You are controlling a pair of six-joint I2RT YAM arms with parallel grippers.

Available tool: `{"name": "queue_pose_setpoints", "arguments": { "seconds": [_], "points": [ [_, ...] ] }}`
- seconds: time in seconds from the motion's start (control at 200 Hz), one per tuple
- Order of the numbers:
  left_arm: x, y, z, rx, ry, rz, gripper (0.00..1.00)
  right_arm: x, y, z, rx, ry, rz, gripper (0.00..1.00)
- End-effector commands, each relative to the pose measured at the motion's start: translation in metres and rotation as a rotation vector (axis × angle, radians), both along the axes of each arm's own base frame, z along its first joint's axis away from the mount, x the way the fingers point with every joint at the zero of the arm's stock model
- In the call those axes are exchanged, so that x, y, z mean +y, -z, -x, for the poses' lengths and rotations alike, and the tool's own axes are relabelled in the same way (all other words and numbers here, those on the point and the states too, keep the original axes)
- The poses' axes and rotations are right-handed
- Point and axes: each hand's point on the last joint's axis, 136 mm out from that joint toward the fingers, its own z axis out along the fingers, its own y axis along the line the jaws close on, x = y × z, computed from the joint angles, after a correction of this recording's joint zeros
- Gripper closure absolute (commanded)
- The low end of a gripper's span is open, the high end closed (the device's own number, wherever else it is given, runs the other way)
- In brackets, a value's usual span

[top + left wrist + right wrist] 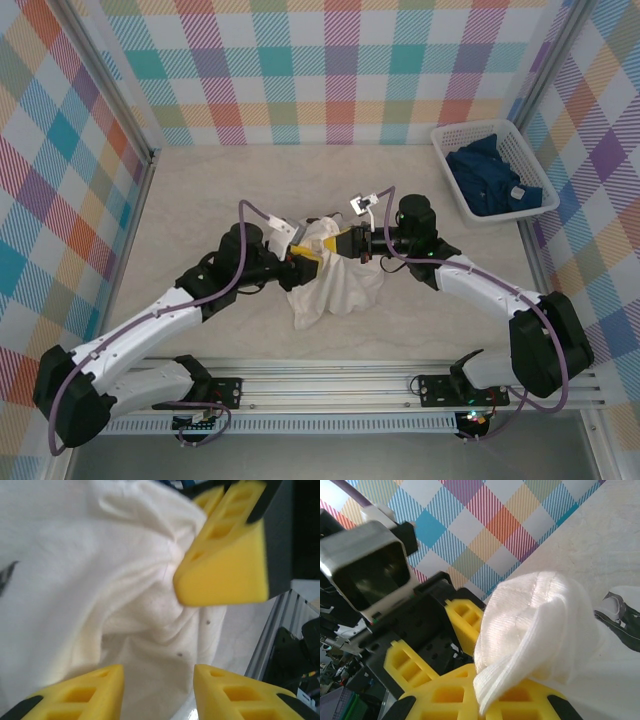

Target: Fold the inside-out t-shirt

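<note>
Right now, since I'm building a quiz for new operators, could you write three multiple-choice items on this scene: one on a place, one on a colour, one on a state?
1. Where is the dark blue garment? A) in the white basket B) draped over an arm C) on the floor
2. What colour are the gripper fingers? A) black B) yellow C) red
3. What is the right gripper doing? A) standing open B) shut on the basket C) shut on the white t-shirt
Answers: 1 A, it lies in the basket at the far right corner; 2 B, yellow in both wrist views; 3 C, cloth is pinched between its fingers.
</note>
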Motion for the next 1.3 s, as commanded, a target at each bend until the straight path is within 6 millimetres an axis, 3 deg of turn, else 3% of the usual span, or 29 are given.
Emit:
{"name": "queue_pose_setpoints", "arguments": {
  "seconds": [0.0,0.73,0.84,0.96,1.03,1.295],
  "points": [
    [0.007,-0.009,-0.009,-0.030,-0.049,0.025,0.57,-0.002,-0.008,0.007,-0.054,-0.018,-0.012,0.93],
    [-0.011,-0.010,-0.053,0.006,-0.064,0.027,0.56,-0.001,-0.009,0.013,-0.060,-0.041,-0.018,0.93],
    [-0.017,-0.009,-0.054,0.011,-0.041,0.035,0.65,-0.001,-0.009,0.013,-0.061,-0.042,-0.016,0.93],
    [-0.015,-0.014,-0.056,0.002,-0.045,0.053,0.89,-0.002,-0.005,0.012,-0.067,-0.031,0.001,0.93],
    [-0.010,-0.017,-0.055,-0.001,-0.057,0.066,0.97,-0.004,-0.001,0.010,-0.074,-0.009,0.026,0.94],
    [0.001,-0.021,-0.026,0.051,-0.015,0.108,1.00,-0.017,0.006,-0.009,-0.139,0.143,0.149,0.85]
  ]
}}
